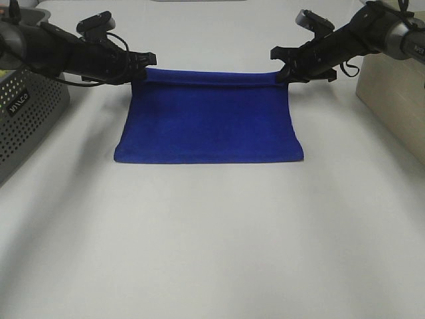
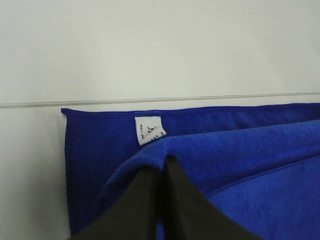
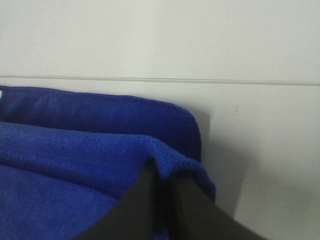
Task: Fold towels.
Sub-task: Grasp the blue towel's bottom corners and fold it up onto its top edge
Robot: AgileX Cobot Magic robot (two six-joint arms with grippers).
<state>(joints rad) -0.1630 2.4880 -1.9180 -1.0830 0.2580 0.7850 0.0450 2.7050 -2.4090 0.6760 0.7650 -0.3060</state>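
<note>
A royal-blue towel (image 1: pixel 209 119) lies on the white table (image 1: pixel 212 246), its near edge on the surface and its far edge lifted. My left gripper (image 1: pixel 147 68) is shut on the towel's far left corner. My right gripper (image 1: pixel 280 72) is shut on the far right corner. The edge between them is stretched taut. In the left wrist view the fingers (image 2: pixel 175 200) pinch a fold of the towel (image 2: pixel 240 165), and its white tag (image 2: pixel 149 130) shows on the layer lying beyond. In the right wrist view the fingers (image 3: pixel 185 205) pinch the towel (image 3: pixel 75 165) at its corner.
A grey perforated metal basket (image 1: pixel 26 119) stands at the left edge of the table. A beige box (image 1: pixel 395 100) stands at the right edge. A seam in the table runs beyond the towel (image 2: pixel 160 99).
</note>
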